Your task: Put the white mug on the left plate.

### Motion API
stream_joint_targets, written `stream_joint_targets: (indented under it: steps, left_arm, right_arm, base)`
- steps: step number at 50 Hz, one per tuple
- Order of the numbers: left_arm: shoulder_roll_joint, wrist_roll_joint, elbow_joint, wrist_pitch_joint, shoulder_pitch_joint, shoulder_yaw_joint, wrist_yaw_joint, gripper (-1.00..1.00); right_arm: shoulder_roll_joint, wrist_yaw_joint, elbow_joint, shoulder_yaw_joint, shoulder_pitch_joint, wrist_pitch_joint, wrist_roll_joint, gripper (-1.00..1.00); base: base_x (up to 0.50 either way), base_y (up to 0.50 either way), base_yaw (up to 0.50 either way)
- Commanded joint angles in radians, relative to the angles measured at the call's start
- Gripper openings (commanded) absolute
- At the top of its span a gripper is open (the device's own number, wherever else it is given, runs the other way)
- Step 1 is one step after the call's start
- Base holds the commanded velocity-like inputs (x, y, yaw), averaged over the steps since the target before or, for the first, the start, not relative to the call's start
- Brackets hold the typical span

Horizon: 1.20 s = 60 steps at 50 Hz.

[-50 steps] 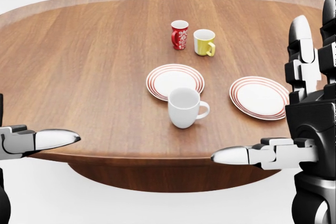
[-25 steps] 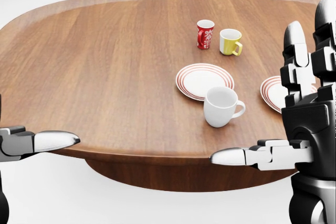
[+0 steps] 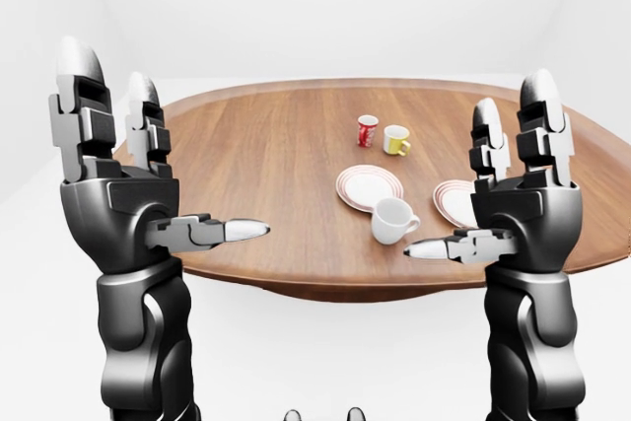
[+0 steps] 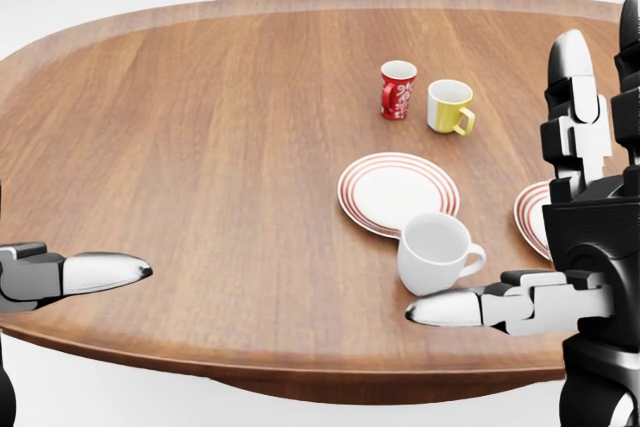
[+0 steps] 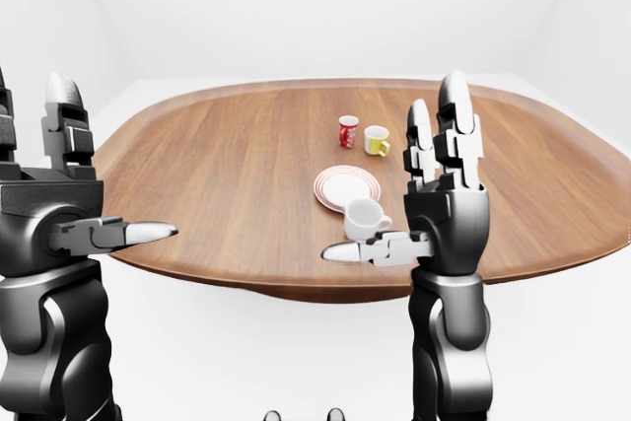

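Observation:
The white mug (image 4: pixel 438 252) stands upright on the wooden table (image 4: pixel 200 147), its handle to the right, just below the left plate (image 4: pixel 397 192), a white plate with red rings. The right plate (image 4: pixel 532 215) is partly hidden behind my right hand. My right hand (image 4: pixel 540 247) is open, fingers up and thumb pointing left, just right of and below the mug, not touching it. My left hand (image 3: pixel 148 175) is open and empty at the left in the left-eye view, away from the mug.
A red patterned mug (image 4: pixel 397 89) and a yellow mug (image 4: pixel 449 106) stand above the left plate in the head view. The table's near edge (image 4: pixel 300 377) runs along the bottom of the head view.
The whole picture shifted: the camera moved toward the table and sideways, so the mugs and plates slid right and lower in the head view. The hands stay open.

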Motion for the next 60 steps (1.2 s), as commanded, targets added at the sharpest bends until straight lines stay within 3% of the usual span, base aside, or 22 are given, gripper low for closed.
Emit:
stream_joint_targets:
  steps: [1,45,60]
  left_arm:
    - [0.001,-0.002,-0.001,0.0,-0.001,0.0,0.0,1.0]
    - [-0.002,-0.008,-0.005,0.0,0.009,-0.001,-0.006,1.0]
    - [-0.001,-0.008,-0.002,0.0,0.007,0.001,-0.007,1.0]
  right_arm:
    - [-0.002,0.001,-0.007,-0.001,0.001,0.0,0.024,1.0]
    - [-0.002,0.016,0.012,0.025,0.008,0.0,-0.012,1.0]
    - [0.005,0.051,0.023,0.056,0.021,0.0,-0.064,1.0]
  base:
    - [0.5,0.0,0.0]
    - [0.5,0.0,0.0]
    - [0.04,0.0,0.0]
